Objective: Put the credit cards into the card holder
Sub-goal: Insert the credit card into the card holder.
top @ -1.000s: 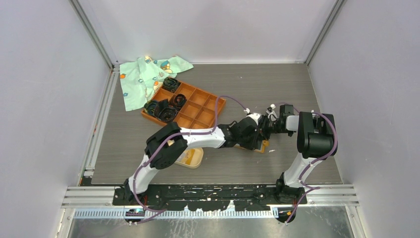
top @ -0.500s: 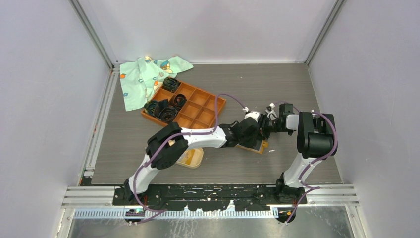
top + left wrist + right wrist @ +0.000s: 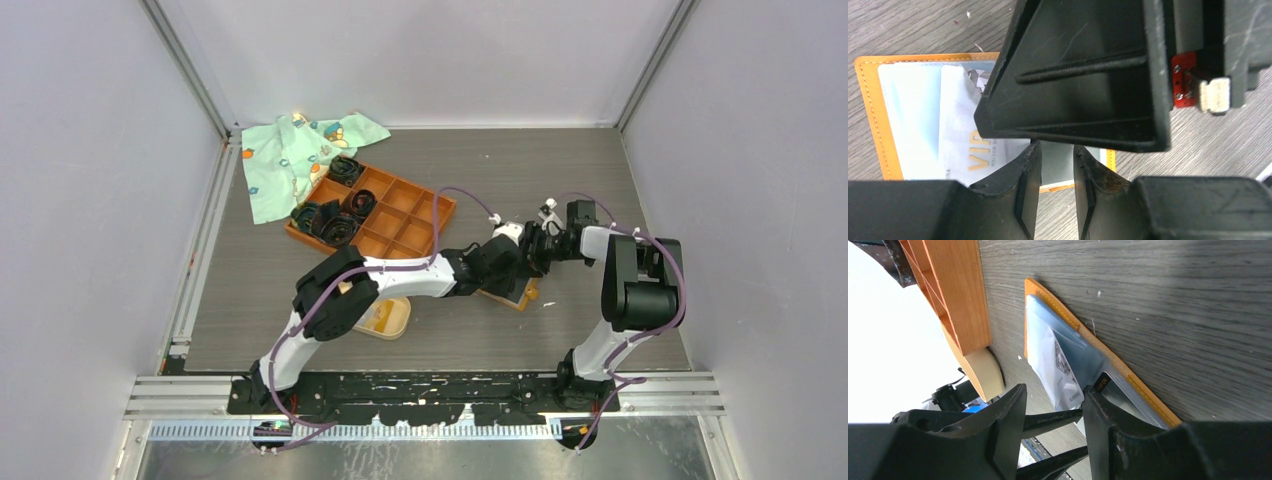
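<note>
An orange wallet (image 3: 512, 295) lies open on the table, blue-grey inside. A white credit card (image 3: 960, 135) with gold letters sticks part-way out of its pocket, also seen in the right wrist view (image 3: 1055, 365). A grey card (image 3: 1110, 392) lies beside it in the wallet. My left gripper (image 3: 1057, 150) hangs over the wallet's edge, open by a narrow gap, nothing between the jaws. My right gripper (image 3: 1055, 392) is open; one fingertip rests at the grey card's corner. Both grippers meet tip to tip over the wallet (image 3: 530, 255). The beige plastic tub (image 3: 388, 318) sits under the left arm.
An orange grid tray (image 3: 385, 215) with black coiled bands stands at the back left, its wall (image 3: 955, 290) close to the wallet. A green patterned cloth (image 3: 290, 160) lies behind it. The right gripper's finger (image 3: 1083, 75) blocks much of the left wrist view.
The right gripper's jaws have spread wider and its wrist has lifted back a little. The left gripper has parted slightly and stayed over the wallet.
</note>
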Motion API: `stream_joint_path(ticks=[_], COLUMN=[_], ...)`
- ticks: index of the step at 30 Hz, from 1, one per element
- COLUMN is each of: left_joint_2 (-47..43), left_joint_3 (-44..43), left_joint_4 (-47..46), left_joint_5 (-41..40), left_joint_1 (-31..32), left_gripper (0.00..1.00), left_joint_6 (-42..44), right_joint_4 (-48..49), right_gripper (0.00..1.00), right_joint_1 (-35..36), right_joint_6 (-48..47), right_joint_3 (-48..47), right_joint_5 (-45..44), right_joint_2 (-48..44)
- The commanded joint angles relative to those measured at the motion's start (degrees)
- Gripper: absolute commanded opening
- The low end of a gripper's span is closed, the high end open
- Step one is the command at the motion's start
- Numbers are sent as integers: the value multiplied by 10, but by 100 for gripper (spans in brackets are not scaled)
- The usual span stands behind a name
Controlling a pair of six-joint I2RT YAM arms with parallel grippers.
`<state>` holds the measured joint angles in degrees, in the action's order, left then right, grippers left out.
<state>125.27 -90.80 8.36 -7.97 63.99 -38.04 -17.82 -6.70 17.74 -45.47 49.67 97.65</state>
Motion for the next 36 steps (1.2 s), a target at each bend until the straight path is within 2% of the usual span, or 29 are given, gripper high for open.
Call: stream_joint_path(ticks=[1, 7, 13, 17, 20, 22, 26, 36], left_joint_2=[-52, -112, -187, -210, -216, -206, -174, -111], left_joint_3=[13, 68, 142, 188, 216, 208, 168, 113], left_joint_4=[-25, -74, -112, -110, -107, -88, -14, 44], left_joint_5=[4, 41, 86, 109, 112, 109, 95, 89], left_joint_1=[-5, -6, -15, -43, -70, -86, -103, -121], left_gripper=[31, 30, 30, 30, 30, 31, 32, 33], left_joint_6=[23, 41, 65, 69, 71, 79, 111, 134], right_joint_4=[-32, -60, -78, -97, -115, -137, -174, -168], right_gripper=[51, 49, 43, 35, 23, 15, 8, 6], right_joint_1=[2, 0, -9, -13, -13, -10, 10, 63], right_joint_6=[-34, -61, -83, -102, -111, -114, -129, -102], right_joint_3=[-28, -39, -42, -47, -53, -64, -88, -102], right_joint_5=[-19, -40, -51, -61, -68, -76, -102, -161], right_joint_2=[-34, -46, -65, -85, -85, -69, -30, 18])
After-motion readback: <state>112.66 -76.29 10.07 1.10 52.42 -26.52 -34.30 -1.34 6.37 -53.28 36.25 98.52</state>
